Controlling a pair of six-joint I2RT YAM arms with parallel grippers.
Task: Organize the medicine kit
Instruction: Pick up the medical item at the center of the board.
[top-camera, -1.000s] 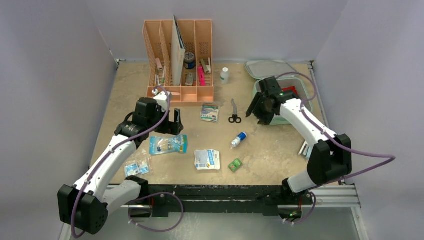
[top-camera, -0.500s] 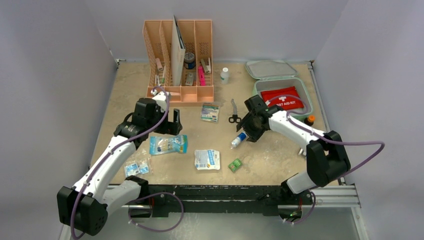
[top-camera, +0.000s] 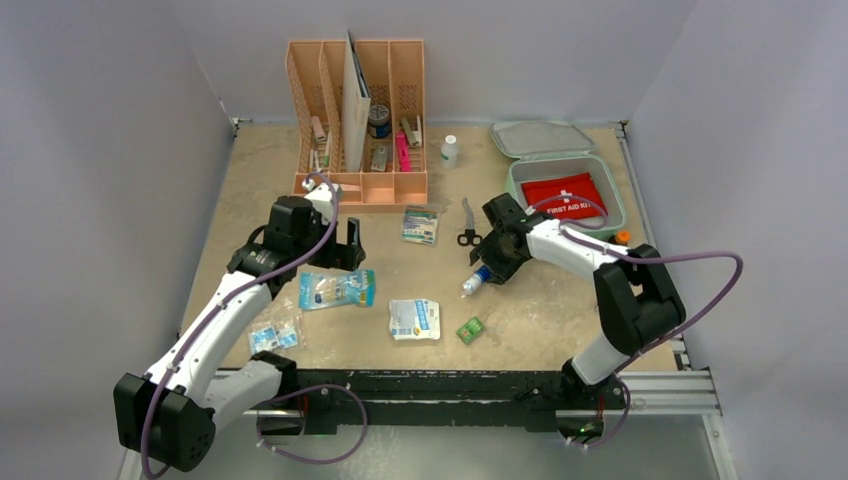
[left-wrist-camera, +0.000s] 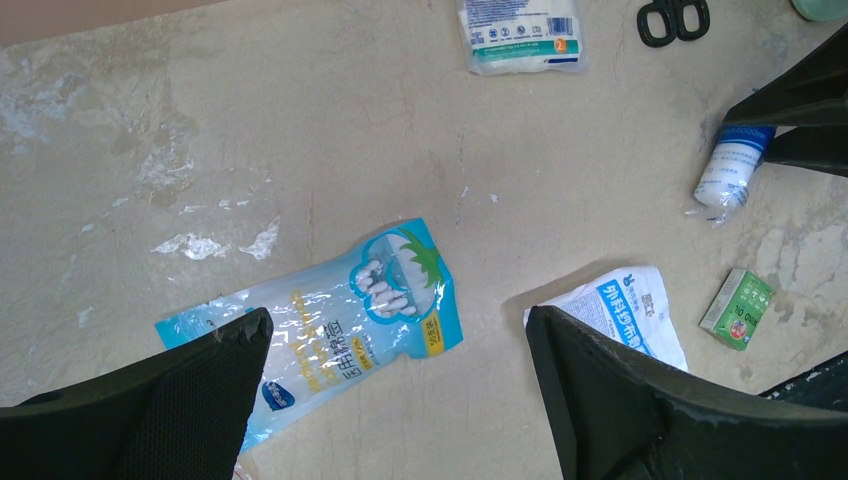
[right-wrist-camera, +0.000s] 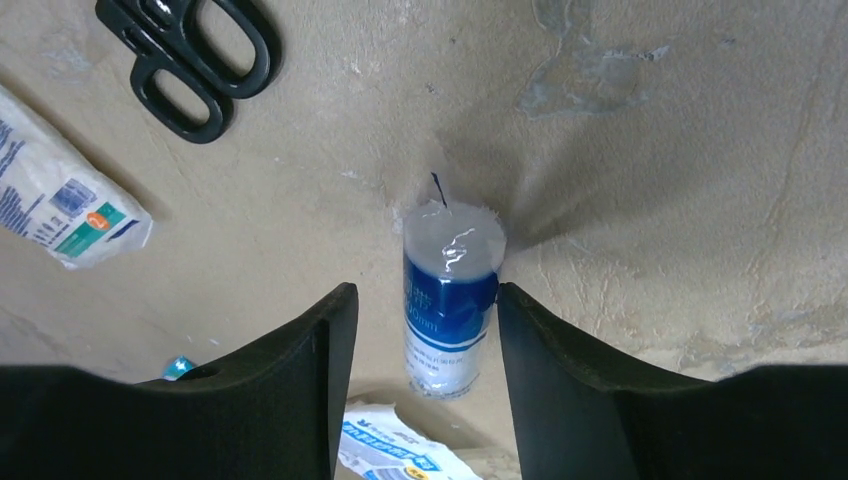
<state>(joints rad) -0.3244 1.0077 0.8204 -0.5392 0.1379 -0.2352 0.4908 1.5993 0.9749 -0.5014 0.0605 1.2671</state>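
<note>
One red first-aid pouch is lying in the open mint-green zip case (beyond the right jaws); white gauze packets are waiting outside. Right gripper is straddling, unclamped, the small blue-and-white bottle. Left gripper, spread wide, is hovering above the blue plastic swab bag.

At the back, the slotted organizer stands left of centre with an upright bottle just to its right. The medicine kit sits in the far right corner, its lid laid back behind it and a pouch inside. In front of the organizer lie a packet and, to its right, the scissors; nearer you, a bottle on its side lies between the fingers of the right gripper. Nearest you, left to right, are a small bag, a longer bag below the left gripper, a flat packet and a small box.
</note>
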